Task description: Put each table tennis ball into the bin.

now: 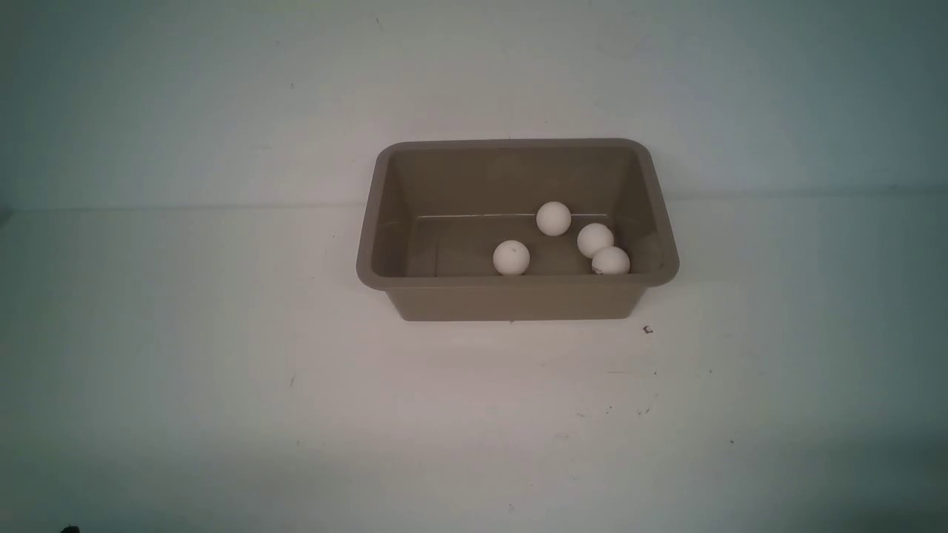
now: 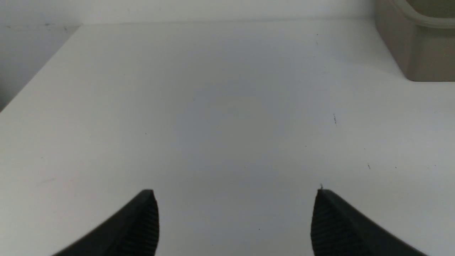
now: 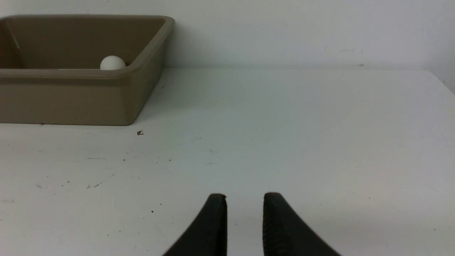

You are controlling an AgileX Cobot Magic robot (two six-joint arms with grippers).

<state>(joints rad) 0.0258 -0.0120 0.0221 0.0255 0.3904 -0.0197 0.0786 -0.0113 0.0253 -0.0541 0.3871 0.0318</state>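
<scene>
Taupe plastic forms the bin (image 1: 516, 296), which sits on the white table (image 1: 222, 355) toward the far side, close to the pale wall (image 1: 222, 89) behind it. All four table tennis balls lie on its floor. One ball (image 1: 511, 257) rests near the front wall, about midway along it. A second (image 1: 553, 218) lies farther back, close to the rear wall. The last two sit toward the right end: one (image 1: 595, 240) touches, or very nearly touches, the ball in front of it (image 1: 611, 261), which lies against the front wall and carries a small dark mark low on its side.

Neither arm shows in the front view. From the left wrist camera, the left gripper (image 2: 236, 192) hangs low over bare tabletop with its black ribbed fingers (image 2: 142, 224) spread wide and nothing between them; a corner of the bin (image 2: 419, 53) shows just at the frame's edge. From the right wrist camera, the right gripper (image 3: 244, 195) has its fingers (image 3: 209, 227) drawn close, only a slim gap left, and holds nothing. Beyond it stands the bin (image 3: 71, 99), well apart, with the top of one ball (image 3: 112, 63) peeping over the rim. A small dark speck (image 3: 140, 133) lies on the table near the bin's corner.
</scene>
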